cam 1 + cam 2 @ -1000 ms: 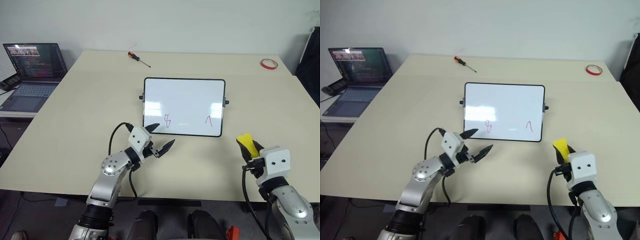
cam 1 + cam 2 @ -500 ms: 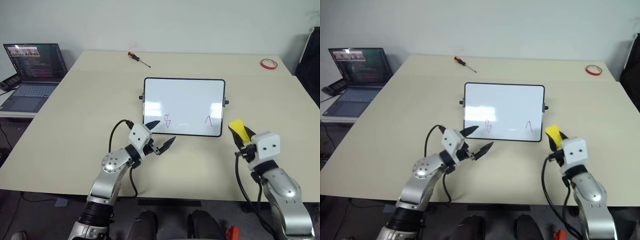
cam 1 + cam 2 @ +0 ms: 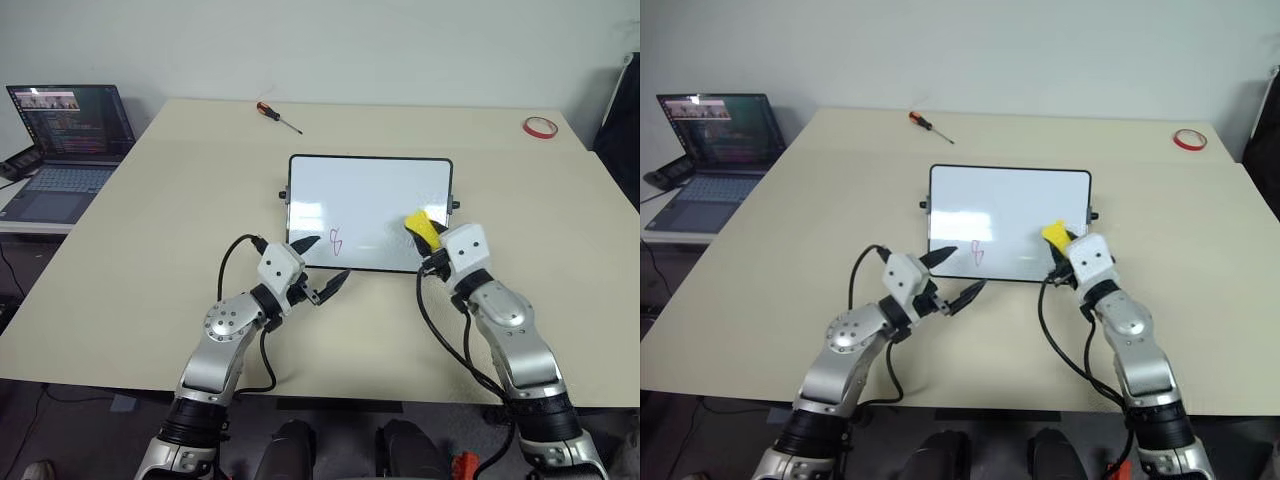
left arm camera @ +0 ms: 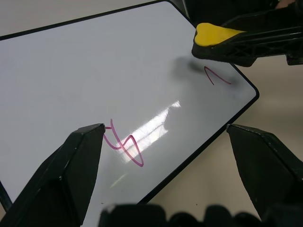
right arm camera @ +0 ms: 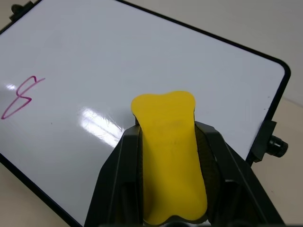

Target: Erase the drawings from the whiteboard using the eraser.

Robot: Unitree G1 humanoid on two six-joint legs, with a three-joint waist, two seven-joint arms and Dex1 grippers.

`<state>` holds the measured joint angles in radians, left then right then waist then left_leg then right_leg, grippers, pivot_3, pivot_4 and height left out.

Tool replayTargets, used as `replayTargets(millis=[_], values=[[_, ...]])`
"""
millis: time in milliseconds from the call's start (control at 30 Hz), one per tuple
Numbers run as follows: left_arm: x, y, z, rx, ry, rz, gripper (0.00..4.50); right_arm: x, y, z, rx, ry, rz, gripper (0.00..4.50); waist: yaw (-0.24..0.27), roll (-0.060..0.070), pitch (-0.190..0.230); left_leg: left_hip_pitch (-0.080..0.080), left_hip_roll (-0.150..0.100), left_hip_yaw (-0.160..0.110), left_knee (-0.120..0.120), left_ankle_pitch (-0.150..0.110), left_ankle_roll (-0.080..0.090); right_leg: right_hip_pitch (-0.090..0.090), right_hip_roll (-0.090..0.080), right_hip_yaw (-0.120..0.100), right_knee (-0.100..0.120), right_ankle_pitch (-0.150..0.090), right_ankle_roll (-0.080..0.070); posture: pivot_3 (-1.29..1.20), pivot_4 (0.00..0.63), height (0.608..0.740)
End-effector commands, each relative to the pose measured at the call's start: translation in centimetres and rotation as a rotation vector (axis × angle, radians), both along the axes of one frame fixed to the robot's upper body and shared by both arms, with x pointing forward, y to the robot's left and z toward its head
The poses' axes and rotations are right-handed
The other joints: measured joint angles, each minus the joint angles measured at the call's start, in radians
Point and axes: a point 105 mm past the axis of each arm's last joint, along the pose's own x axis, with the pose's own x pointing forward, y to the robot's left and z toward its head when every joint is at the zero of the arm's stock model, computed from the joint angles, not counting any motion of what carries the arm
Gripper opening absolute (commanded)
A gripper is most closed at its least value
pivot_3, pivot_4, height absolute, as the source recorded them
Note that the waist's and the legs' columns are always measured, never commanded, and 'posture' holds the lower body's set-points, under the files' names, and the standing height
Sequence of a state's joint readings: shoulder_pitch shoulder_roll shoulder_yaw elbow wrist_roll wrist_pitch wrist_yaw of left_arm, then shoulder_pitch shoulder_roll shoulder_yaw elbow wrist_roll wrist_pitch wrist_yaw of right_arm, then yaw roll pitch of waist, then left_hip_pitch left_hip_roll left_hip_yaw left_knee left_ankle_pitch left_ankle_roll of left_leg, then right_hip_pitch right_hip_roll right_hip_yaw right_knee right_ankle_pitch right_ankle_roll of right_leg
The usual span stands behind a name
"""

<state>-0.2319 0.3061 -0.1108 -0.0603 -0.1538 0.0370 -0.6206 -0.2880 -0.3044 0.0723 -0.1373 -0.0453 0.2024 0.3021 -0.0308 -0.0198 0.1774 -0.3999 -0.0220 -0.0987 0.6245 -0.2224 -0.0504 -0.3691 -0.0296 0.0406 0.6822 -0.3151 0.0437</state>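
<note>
Yellow eraser clamped between right gripper fingers, over whiteboard near corner, left gripper fingers spread at board edge.

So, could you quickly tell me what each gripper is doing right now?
Left gripper: open, holding nothing, at the whiteboard's near edge.
Right gripper: shut on the eraser, over the whiteboard.

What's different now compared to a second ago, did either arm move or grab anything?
The right hand, shut on the yellow eraser, swung from the table's near right edge forward and inward, and now hangs over the whiteboard at its near right corner, above the small pink mark. Nothing was picked up or released. The left hand stayed open at the board's near left corner, and the 8-like drawing is unchanged.
</note>
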Motion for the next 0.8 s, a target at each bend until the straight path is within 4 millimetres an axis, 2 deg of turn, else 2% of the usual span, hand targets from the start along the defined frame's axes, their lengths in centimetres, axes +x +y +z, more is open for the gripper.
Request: replayTargets(millis=[33,800], values=[[-0.07,-0.07,1.34,-0.012,-0.051,-0.001,4.5,0.04,0.4,1.33,-0.003,-0.059,0.02,1.17,0.0,0.0,0.0,0.0,0.0,0.0,0.0,0.0,0.0,0.0,0.0,0.0,0.0,0.0,0.0,0.0,0.15,0.74],[-0.07,-0.07,1.34,-0.012,-0.051,-0.001,4.5,0.07,0.41,1.31,-0.003,-0.062,0.021,1.17,0.0,0.0,0.0,0.0,0.0,0.0,0.0,0.0,0.0,0.0,0.0,0.0,0.0,0.0,0.0,0.0,0.15,0.74]])
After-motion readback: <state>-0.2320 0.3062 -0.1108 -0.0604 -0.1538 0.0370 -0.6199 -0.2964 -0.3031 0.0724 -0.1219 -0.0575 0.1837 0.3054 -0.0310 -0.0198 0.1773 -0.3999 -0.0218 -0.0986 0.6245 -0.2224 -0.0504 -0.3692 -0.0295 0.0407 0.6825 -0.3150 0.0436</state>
